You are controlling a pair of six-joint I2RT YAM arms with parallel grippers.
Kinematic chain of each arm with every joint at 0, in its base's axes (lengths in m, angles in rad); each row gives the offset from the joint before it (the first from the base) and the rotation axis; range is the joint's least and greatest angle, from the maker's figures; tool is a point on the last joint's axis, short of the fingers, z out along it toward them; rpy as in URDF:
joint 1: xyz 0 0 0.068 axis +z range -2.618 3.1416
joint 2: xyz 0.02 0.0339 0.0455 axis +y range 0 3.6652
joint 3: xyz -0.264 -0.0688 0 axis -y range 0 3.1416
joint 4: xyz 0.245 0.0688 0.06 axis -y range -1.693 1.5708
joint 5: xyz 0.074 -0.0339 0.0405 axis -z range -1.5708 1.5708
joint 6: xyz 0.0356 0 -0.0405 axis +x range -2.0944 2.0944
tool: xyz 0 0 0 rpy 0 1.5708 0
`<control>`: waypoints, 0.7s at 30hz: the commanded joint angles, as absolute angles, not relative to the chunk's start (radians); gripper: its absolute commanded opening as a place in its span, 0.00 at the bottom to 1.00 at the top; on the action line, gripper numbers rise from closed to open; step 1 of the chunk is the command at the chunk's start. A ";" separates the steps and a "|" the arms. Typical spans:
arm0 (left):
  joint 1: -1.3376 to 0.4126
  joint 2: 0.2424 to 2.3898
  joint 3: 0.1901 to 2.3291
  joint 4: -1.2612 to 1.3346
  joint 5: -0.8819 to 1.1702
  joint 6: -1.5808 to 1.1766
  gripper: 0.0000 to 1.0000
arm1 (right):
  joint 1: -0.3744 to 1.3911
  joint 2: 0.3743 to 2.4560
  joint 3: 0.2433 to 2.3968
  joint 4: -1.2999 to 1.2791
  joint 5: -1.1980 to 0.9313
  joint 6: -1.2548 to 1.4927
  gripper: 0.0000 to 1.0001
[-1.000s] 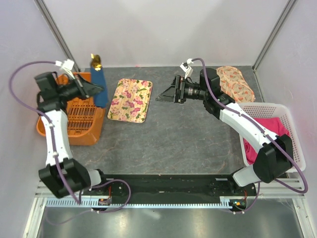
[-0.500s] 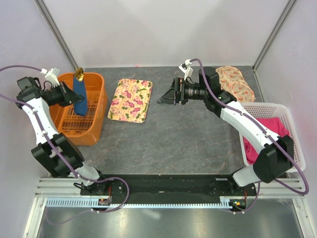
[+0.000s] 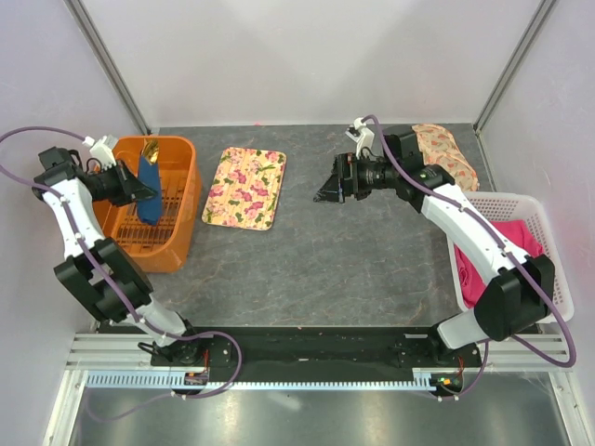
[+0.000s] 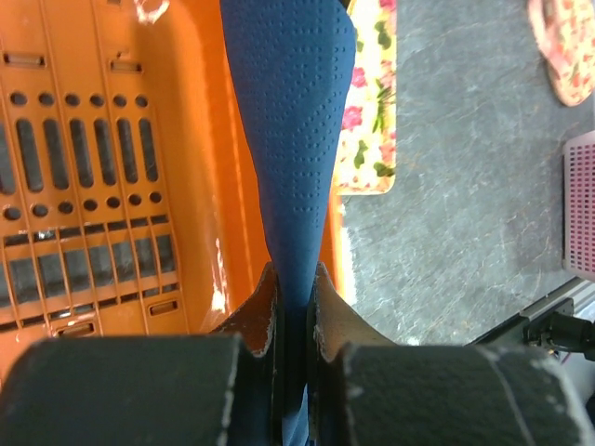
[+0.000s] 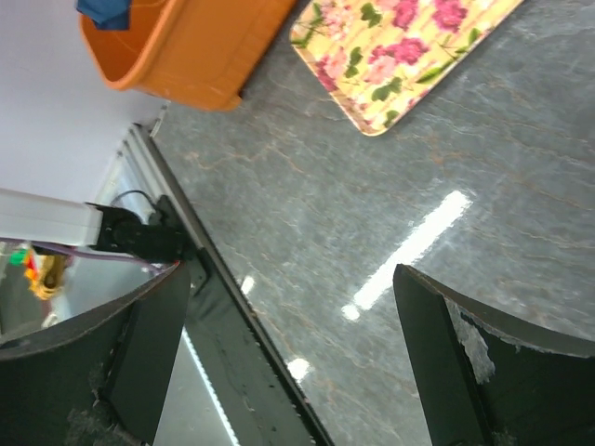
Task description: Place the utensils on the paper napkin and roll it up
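Nearness favoured my left hand (image 4: 296, 279), clamped around the middle of the napkin (image 4: 293, 139) rolled around the utensils (image 3: 149, 149); the roll's long axis ran straight across the fingers, over the orange basket (image 3: 172, 255). A second earlier it stood by the basket's tray-side edge; the arm had since swung it left. Right of the floral tray (image 3: 244, 189), my right hand (image 3: 327, 190) hung spread wide, empty, drawn back rightward.

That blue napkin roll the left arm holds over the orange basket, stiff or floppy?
Probably fairly stiff: the napkin stands straight in the left pincer without sagging, likely braced by the gold utensil poking from its end. Thin embossed paper may unroll.
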State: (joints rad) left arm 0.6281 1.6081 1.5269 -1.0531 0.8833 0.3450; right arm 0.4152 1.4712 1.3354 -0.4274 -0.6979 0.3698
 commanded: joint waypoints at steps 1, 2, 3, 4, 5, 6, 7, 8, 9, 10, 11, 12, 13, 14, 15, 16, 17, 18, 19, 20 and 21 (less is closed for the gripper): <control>0.635 1.672 1.643 -1.063 0.873 0.367 0.02 | 0.400 1.488 1.405 -0.512 -0.596 0.192 0.98; 0.637 1.690 1.663 -1.066 0.883 0.345 0.02 | 0.397 1.486 1.405 -0.521 -0.572 0.177 0.98; 0.637 1.733 1.681 -1.065 0.893 0.335 0.02 | 0.397 1.488 1.405 -0.532 -0.563 0.155 0.98; 0.637 1.753 1.712 -1.065 0.900 0.325 0.02 | 0.396 1.488 1.411 -0.567 -0.572 0.093 0.98; 0.635 1.770 1.721 -1.065 0.907 0.302 0.02 | 0.396 1.497 1.419 -0.587 -0.560 0.065 0.98; 0.637 1.787 1.726 -1.062 0.914 0.296 0.02 | 0.396 1.505 1.422 -0.603 -0.548 0.051 0.98; 0.635 1.807 1.721 -1.054 0.917 0.290 0.02 | 0.394 1.528 1.437 -0.641 -0.542 0.010 0.98; 0.635 1.816 1.715 -1.045 0.916 0.275 0.02 | 0.396 1.542 1.449 -0.662 -0.526 -0.026 0.98; 0.634 1.824 1.707 -1.032 0.911 0.265 0.02 | 0.394 1.558 1.460 -0.673 -0.508 -0.029 0.98; 0.634 1.845 1.701 -1.022 0.902 0.259 0.02 | 0.390 1.595 1.491 -0.698 -0.503 -0.066 0.98; 0.632 1.856 1.701 -1.019 0.885 0.249 0.02 | 0.388 1.614 1.506 -0.709 -0.503 -0.081 0.98; 0.634 1.867 1.701 -1.017 0.878 0.247 0.02 | 0.388 1.630 1.520 -0.713 -0.505 -0.087 0.98; 0.634 1.877 1.700 -1.017 0.873 0.245 0.02 | 0.387 1.647 1.552 -0.713 -0.514 -0.090 0.98; 0.632 1.893 1.697 -1.016 0.867 0.247 0.02 | 0.387 1.684 1.572 -0.715 -0.523 -0.087 0.98; 0.634 1.901 1.692 -1.015 0.864 0.248 0.02 | 0.387 1.701 1.591 -0.716 -0.546 -0.081 0.98; 0.632 1.908 1.680 -1.015 0.859 0.252 0.02 | 0.385 1.732 1.626 -0.718 -0.555 -0.080 0.98; 0.632 1.919 1.674 -1.015 0.853 0.245 0.02 | 0.385 1.746 1.640 -0.716 -0.561 -0.080 0.98; 0.632 1.921 1.666 -1.017 0.854 0.239 0.02 | 0.385 1.761 1.657 -0.718 -0.574 -0.080 0.98; 0.630 1.922 1.645 -1.017 0.854 0.233 0.02 | 0.385 1.784 1.686 -0.719 -0.580 -0.081 0.98; 0.624 1.927 1.632 -1.016 0.851 0.229 0.02 | 0.384 1.795 1.696 -0.722 -0.583 -0.086 0.98; 0.617 1.930 1.623 -1.011 0.842 0.229 0.02 | 0.385 1.801 1.704 -0.724 -0.578 -0.103 0.98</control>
